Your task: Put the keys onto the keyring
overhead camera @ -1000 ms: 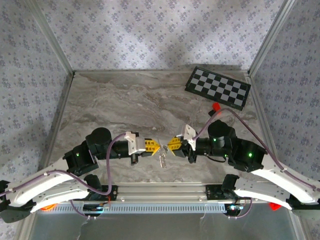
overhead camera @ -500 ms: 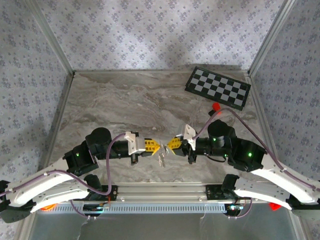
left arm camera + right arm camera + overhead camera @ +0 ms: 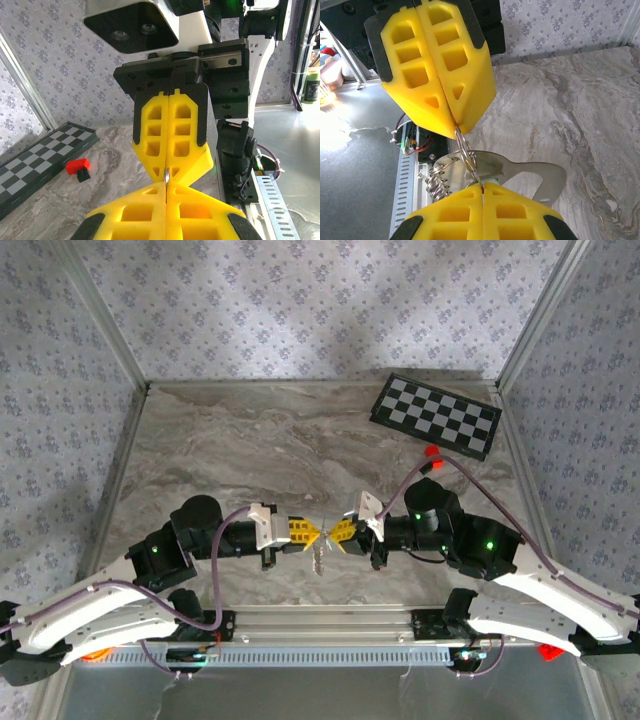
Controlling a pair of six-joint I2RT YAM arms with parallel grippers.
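Held above the grey marbled table point(image 3: 560, 110), tip to tip: left pincer point(image 3: 456, 129) clamped on thin silvery metal keyring chain point(image 3: 462, 147), right pincer point(image 3: 482, 189) pinching the keyring's metal loop, probably steadying the loop for threading.

Left claw point(image 3: 308, 533) and right claw point(image 3: 337, 532) meet tip to tip, keyring point(image 3: 319, 558) dangling between.

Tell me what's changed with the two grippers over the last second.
The right gripper slid left toward the left gripper, narrowing the gap, and finished closing on the keyring. The left gripper stayed put, shut on the keyring, which hangs between them as before.
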